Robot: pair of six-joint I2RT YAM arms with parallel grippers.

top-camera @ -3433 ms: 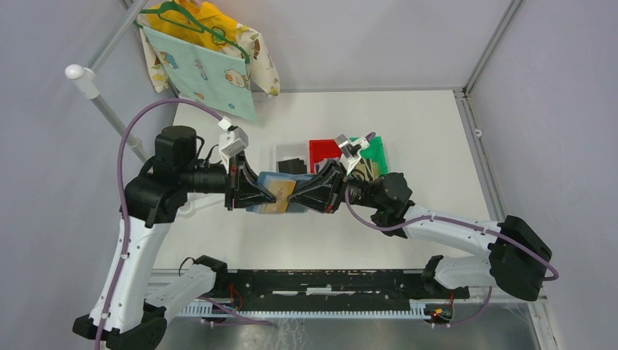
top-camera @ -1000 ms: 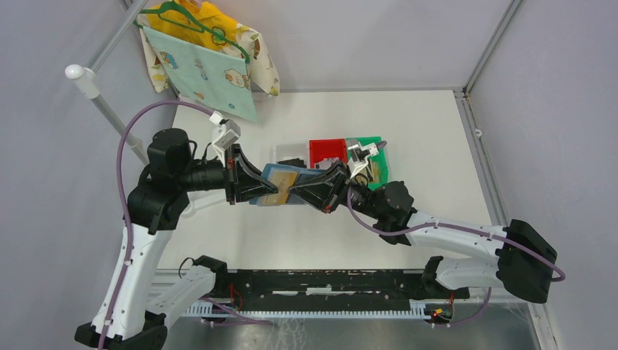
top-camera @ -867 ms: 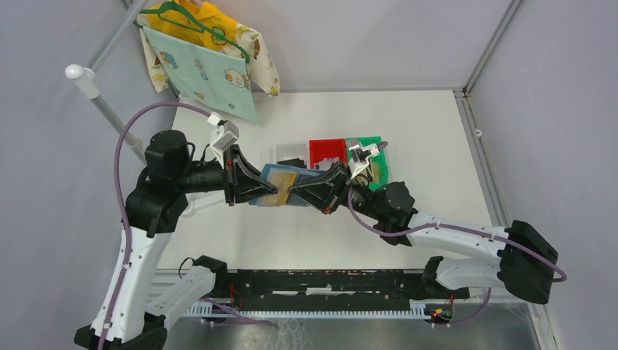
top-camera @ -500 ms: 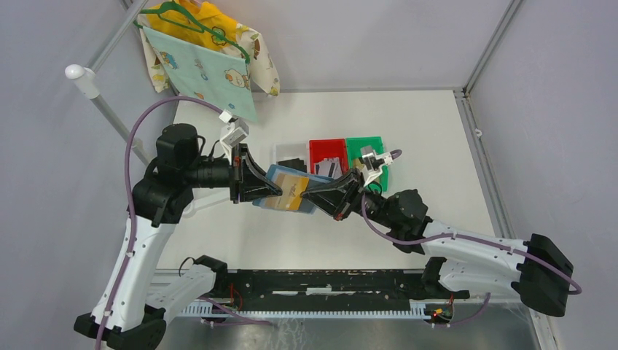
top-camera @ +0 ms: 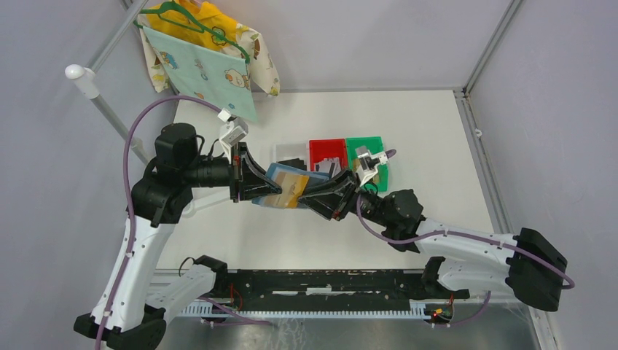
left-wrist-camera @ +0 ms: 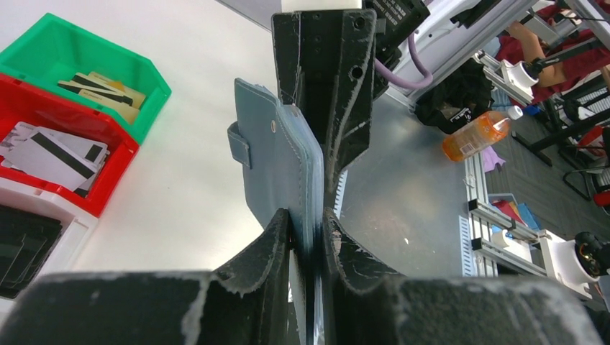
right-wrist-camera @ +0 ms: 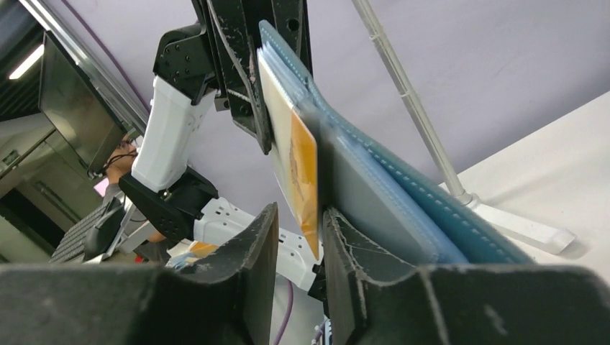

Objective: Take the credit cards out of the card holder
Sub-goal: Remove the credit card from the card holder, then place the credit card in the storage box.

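Observation:
My left gripper (top-camera: pixel 264 188) is shut on the slate-blue card holder (top-camera: pixel 280 175) and holds it open above the table. In the left wrist view its jaws pinch the card holder (left-wrist-camera: pixel 277 158) edge-on. A gold-tan credit card (top-camera: pixel 293 191) sticks out of a pocket toward my right gripper (top-camera: pixel 310 195). In the right wrist view the credit card (right-wrist-camera: pixel 302 158) lies against one finger of the right gripper (right-wrist-camera: pixel 298 223). A gap shows on its other side, so the jaws stand open around its edge. The card holder (right-wrist-camera: pixel 381 194) is behind it.
Three bins stand behind the arms: white (top-camera: pixel 280 151) with black cards, red (top-camera: pixel 327 144) with white-grey cards, green (top-camera: pixel 368 142) with tan cards. A patterned cloth (top-camera: pixel 204 69) hangs on a hanger at the back left. A white post (top-camera: pixel 84 80) stands left.
The left arm has kept the card holder in about the same place. The right arm has turned its gripper a little, and its fingers now straddle the protruding gold-tan card's edge.

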